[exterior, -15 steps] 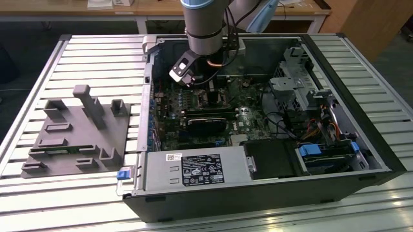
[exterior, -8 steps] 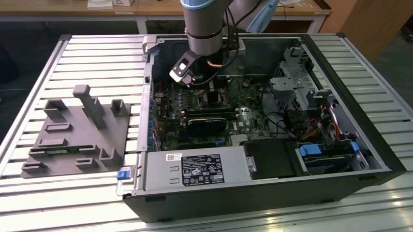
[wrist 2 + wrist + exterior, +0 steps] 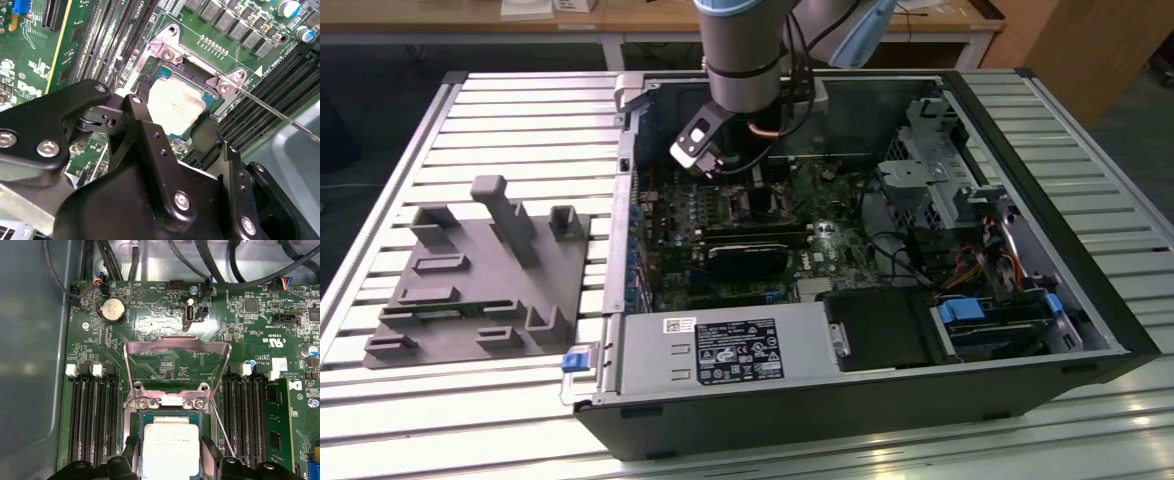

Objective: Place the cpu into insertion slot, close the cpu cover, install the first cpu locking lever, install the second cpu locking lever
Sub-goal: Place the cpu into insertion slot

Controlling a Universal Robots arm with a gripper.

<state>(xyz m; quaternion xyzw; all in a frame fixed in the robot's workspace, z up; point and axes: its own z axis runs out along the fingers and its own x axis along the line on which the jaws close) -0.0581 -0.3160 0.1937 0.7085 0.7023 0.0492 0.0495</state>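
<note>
Open fingers hover over the cpu (image 3: 170, 445) in the insertion slot (image 3: 192, 75), toward the case's (image 3: 854, 410) 11 o'clock; probably light, stiff, fragile underneath.

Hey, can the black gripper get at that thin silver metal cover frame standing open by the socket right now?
Probably yes. The thin silver metal cpu cover stands raised and unobstructed just beyond the square silver-grey cpu, which the black gripper hovers over; nothing lies between them.
</note>
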